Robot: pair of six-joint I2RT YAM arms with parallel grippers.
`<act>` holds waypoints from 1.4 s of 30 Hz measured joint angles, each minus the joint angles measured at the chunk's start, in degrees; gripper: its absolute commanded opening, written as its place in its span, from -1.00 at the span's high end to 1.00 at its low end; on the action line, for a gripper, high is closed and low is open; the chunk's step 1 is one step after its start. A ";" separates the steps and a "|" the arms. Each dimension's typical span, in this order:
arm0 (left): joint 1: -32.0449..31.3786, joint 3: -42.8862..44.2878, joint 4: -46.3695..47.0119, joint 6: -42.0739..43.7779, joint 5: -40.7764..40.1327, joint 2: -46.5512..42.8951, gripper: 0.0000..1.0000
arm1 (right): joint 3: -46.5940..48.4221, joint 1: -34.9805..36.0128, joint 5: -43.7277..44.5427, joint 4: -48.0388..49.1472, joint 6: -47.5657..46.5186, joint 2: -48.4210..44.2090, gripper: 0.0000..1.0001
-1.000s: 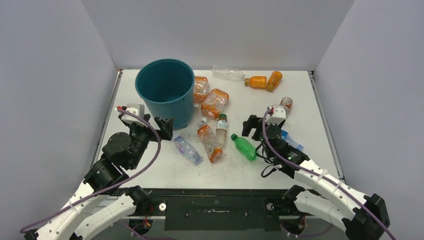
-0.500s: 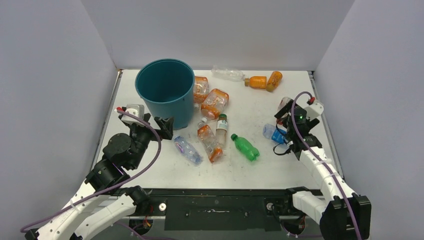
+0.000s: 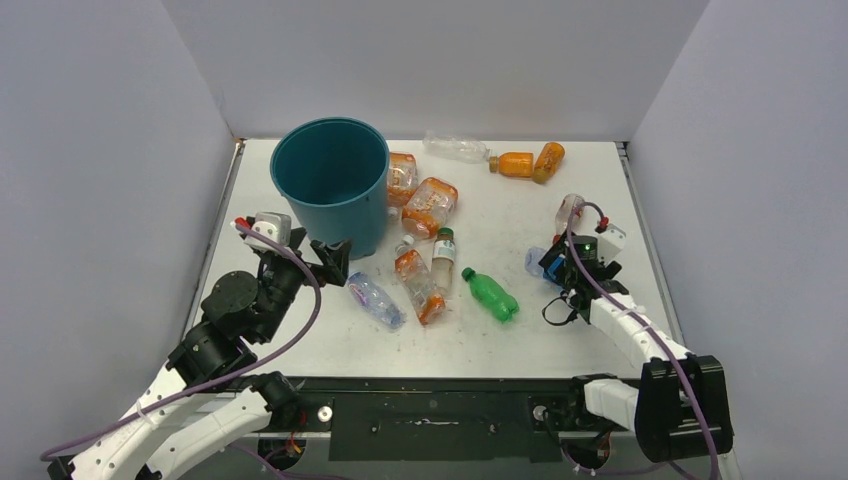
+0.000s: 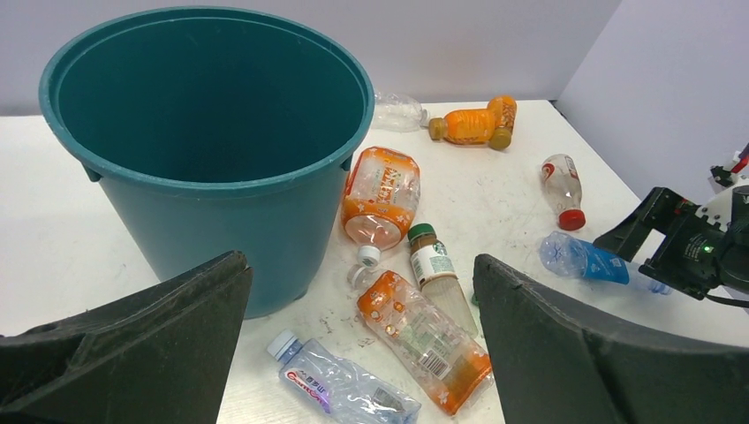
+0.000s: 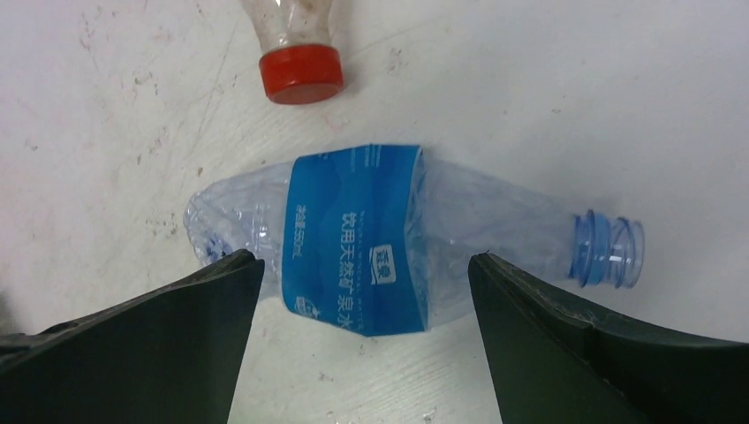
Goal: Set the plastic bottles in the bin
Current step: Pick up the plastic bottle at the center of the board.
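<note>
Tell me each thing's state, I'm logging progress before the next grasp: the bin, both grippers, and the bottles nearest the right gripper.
bin: upright, no bottles seen inside.
left gripper: open, holding nothing.
right gripper: open, fingers above the blue-label bottle.
blue-label bottle: lying down, crushed, uncapped.
red-capped bottle: lying down, cap on.
green bottle: lying down, cap on.
</note>
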 measured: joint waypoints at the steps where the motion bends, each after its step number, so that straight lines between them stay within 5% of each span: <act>1: 0.00 0.00 0.00 0.04 0.20 -0.07 -0.92 | -0.28 0.50 -0.11 0.09 -0.02 0.11 -0.79; 8: -0.02 0.00 -0.02 0.13 0.81 -0.04 -0.92 | -4.02 -0.83 0.50 -0.96 5.07 -4.55 -0.79; 18: -0.11 0.00 -0.02 0.15 1.05 -0.07 -0.92 | -13.18 -3.06 -2.67 1.01 25.11 -17.49 -0.79; 28: -3.04 -0.13 0.28 2.80 5.20 0.44 -0.92 | -18.95 -3.13 -2.73 13.66 39.47 -10.12 -0.79; 39: -4.09 -1.68 0.87 4.70 10.08 1.20 -0.92 | -19.28 -3.76 -1.22 33.83 44.44 4.28 -0.95; 42: -4.13 -1.73 0.96 4.72 10.03 1.07 -0.93 | -19.28 -3.80 -0.87 39.45 45.05 8.46 -0.84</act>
